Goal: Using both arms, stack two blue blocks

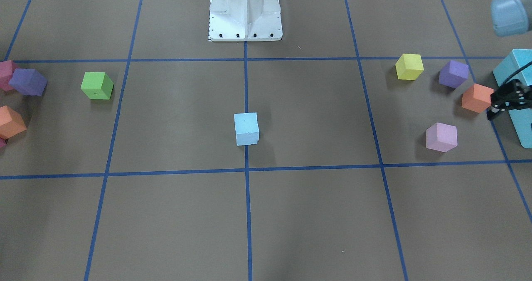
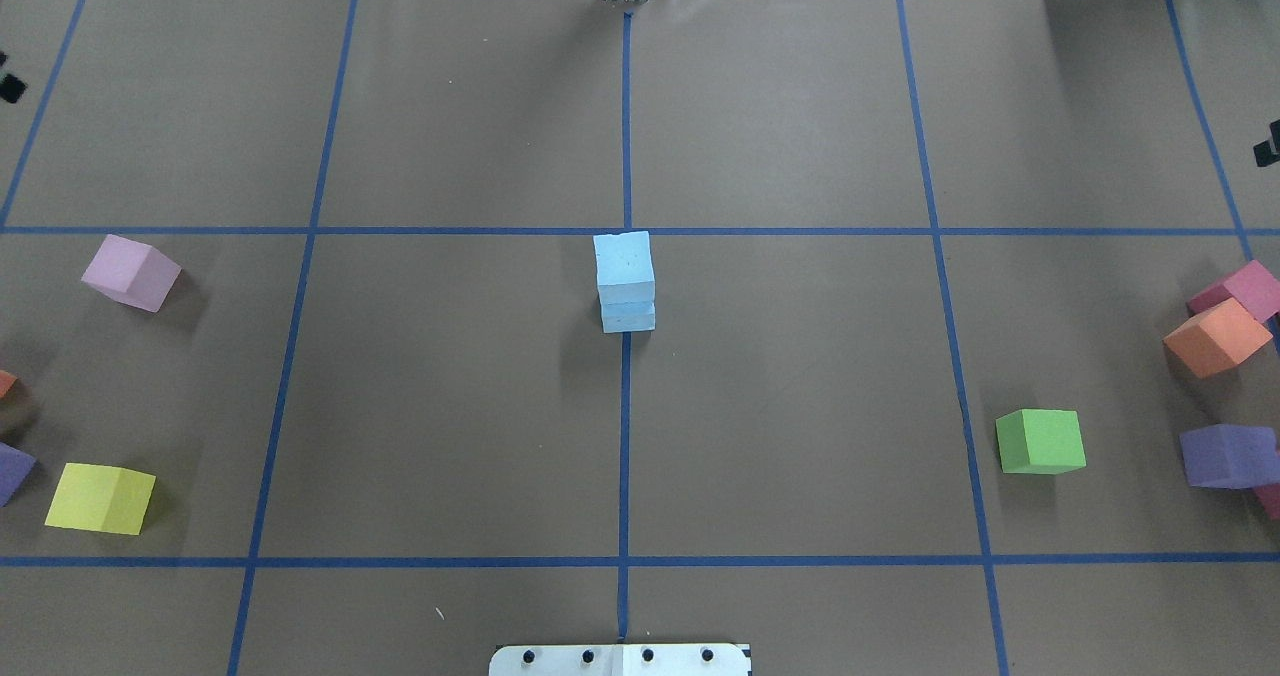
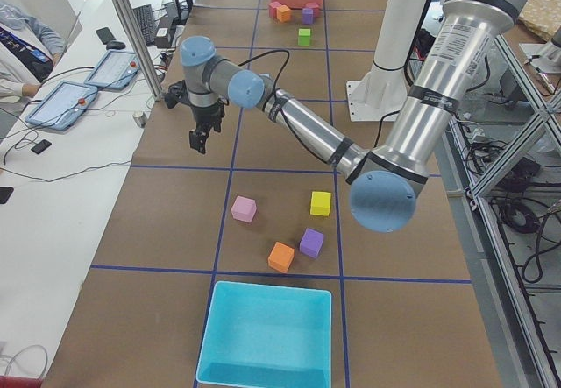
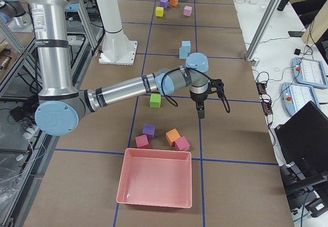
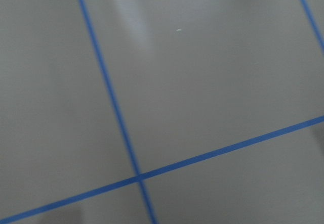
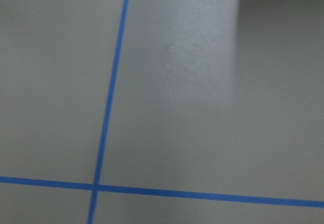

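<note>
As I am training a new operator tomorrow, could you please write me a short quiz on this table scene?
1. True or false: the blue blocks stand on the central tape line.
2. How are they arranged? A) one on top of the other; B) side by side, touching; C) far apart.
3. What colour is the cube nearest to them on the robot's right side of the table?

Key
1. True.
2. A.
3. Green: the green cube.
</note>
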Available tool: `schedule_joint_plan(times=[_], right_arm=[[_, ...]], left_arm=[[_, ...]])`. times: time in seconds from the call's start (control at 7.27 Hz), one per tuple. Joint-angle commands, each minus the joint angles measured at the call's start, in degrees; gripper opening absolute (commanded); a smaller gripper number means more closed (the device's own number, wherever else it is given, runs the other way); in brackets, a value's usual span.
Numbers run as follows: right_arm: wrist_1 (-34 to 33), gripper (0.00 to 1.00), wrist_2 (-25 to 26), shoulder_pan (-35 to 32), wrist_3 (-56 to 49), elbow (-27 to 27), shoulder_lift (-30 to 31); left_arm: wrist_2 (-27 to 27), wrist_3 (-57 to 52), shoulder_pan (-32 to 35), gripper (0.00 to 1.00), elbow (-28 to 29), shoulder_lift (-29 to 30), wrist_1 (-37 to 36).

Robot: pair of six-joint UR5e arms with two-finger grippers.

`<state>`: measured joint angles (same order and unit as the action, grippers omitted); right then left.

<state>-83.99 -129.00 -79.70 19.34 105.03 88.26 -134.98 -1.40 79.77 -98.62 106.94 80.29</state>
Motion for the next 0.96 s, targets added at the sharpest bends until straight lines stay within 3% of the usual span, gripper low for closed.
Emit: schedule_joint_plan(times=[0.0, 0.41, 0.83], right_arm=[[-6.1, 1.00, -1.5, -4.0, -2.5, 0.9, 2.6], [-8.7, 1.00, -2.4, -4.8, -2.7, 0.9, 5.1], [-7.9, 1.00, -1.3, -4.7, -2.9, 1.5, 8.6]], left_arm=[[-1.3, -8.5, 5.4, 1.00, 7.5, -4.8, 0.3], [-1.6, -8.6, 5.8, 1.00, 8.3, -11.3, 0.8], [-1.7, -8.4, 6.6, 1.00, 7.6, -13.7, 2.9]])
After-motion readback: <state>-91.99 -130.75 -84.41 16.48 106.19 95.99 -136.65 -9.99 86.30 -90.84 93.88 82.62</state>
